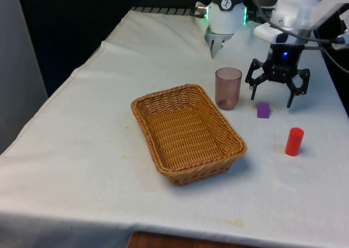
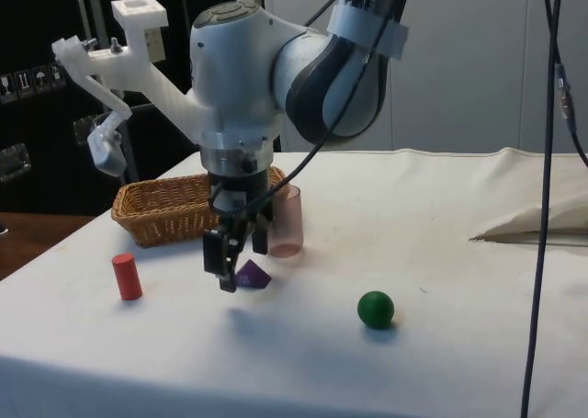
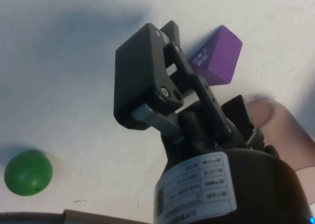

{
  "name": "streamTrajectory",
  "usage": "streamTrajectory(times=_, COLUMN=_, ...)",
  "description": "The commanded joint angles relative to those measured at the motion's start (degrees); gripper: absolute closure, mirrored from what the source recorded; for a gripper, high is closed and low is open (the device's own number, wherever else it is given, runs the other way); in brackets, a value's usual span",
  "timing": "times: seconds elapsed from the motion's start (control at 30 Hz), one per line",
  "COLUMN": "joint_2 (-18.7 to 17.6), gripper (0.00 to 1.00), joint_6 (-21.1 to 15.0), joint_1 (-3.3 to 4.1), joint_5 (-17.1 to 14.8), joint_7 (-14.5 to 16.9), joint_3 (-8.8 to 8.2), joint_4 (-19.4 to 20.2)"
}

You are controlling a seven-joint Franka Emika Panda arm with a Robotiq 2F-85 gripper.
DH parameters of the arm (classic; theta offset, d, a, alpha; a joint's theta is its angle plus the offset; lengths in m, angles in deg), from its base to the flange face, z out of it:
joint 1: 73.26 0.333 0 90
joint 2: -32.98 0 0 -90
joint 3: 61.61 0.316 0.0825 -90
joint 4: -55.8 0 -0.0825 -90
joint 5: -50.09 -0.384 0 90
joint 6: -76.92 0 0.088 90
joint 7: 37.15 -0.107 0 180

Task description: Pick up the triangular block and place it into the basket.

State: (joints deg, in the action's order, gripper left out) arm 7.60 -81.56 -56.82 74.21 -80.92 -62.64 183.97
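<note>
Here the step in hand looks like the approach, ahead of any grasp: the gripper (image 1: 277,95) hangs low over the white cloth (image 1: 82,150) with its 2 fingers spread wide and nothing gripped yet, and the purple triangular block (image 1: 263,110) lies on the cloth between the open fingers. The block sits between the translucent pink cup (image 1: 228,88) and the red cylinder (image 1: 294,141), near the wicker basket (image 1: 163,166) but outside it. In the side view the block (image 2: 252,275) rests on 1 flat face with its ridge up, partly behind the nearer finger. In the wrist view its long axis (image 3: 219,56) runs slantwise away from the fingers, 1 broad sloped face up. The next move probably calls for closing the fingers on the block. A green ball (image 2: 375,309) lies well apart.
</note>
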Motion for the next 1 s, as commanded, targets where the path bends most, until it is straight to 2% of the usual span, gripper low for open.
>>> streamTrajectory(times=0.0, joint_2=0.1, gripper=0.01, joint_6=-0.2, joint_1=0.46, joint_5=0.5, joint_7=-0.9, joint_3=-0.63, joint_4=0.1)
streamTrajectory(times=0.03, joint_2=0.1, gripper=0.1, joint_6=-0.2, joint_1=0.46, joint_5=0.6, joint_7=-1.0, joint_3=-0.63, joint_4=0.0)
streamTrajectory(times=0.17, joint_2=0.1, gripper=0.3, joint_6=-0.2, joint_1=0.46, joint_5=0.6, joint_7=-1.1, joint_3=-0.63, joint_4=-0.1)
streamTrajectory(times=0.2, joint_2=0.0, gripper=0.35, joint_6=0.0, joint_1=0.0, joint_5=0.0, joint_7=-0.3, joint_3=-0.06, joint_4=0.0)
streamTrajectory(times=0.23, joint_2=0.1, gripper=0.35, joint_6=-0.2, joint_1=0.46, joint_5=0.6, joint_7=-1.1, joint_3=-0.69, joint_4=-0.1)
streamTrajectory(times=0.3, joint_2=0.0, gripper=0.45, joint_6=-0.2, joint_1=0.46, joint_5=0.6, joint_7=-1.1, joint_3=-0.69, joint_4=-0.1)
streamTrajectory(times=0.33, joint_2=0.0, gripper=0.55, joint_6=-0.2, joint_1=0.46, joint_5=0.6, joint_7=-1.2, joint_3=-0.69, joint_4=-0.1)
streamTrajectory(times=0.43, joint_2=0.0, gripper=0.67, joint_6=-0.2, joint_1=0.46, joint_5=0.6, joint_7=-1.2, joint_3=-0.69, joint_4=-0.1)
streamTrajectory(times=0.5, joint_2=0.0, gripper=0.67, joint_6=-0.2, joint_1=0.46, joint_5=0.6, joint_7=-1.2, joint_3=-0.69, joint_4=-0.1)
streamTrajectory(times=0.53, joint_2=0.0, gripper=0.67, joint_6=0.0, joint_1=0.0, joint_5=0.0, joint_7=-0.4, joint_3=-0.06, joint_4=0.0)
streamTrajectory(times=0.57, joint_2=0.0, gripper=0.67, joint_6=-0.2, joint_1=0.46, joint_5=0.6, joint_7=-1.2, joint_3=-0.69, joint_4=-0.1)
streamTrajectory(times=0.77, joint_2=0.3, gripper=0.67, joint_6=0.4, joint_1=0.23, joint_5=0.2, joint_7=-0.7, joint_3=-0.23, joint_4=-0.1)
streamTrajectory(times=0.8, joint_2=0.0, gripper=0.67, joint_6=0.1, joint_1=0.0, joint_5=0.0, joint_7=-0.4, joint_3=-0.06, joint_4=-0.1)
streamTrajectory(times=0.83, joint_2=0.8, gripper=0.67, joint_6=0.7, joint_1=0.11, joint_5=0.0, joint_7=-0.5, joint_3=-0.11, joint_4=0.0)
streamTrajectory(times=0.97, joint_2=2.9, gripper=0.67, joint_6=2.2, joint_1=-0.17, joint_5=-0.4, joint_7=0.1, joint_3=0.4, joint_4=0.3)
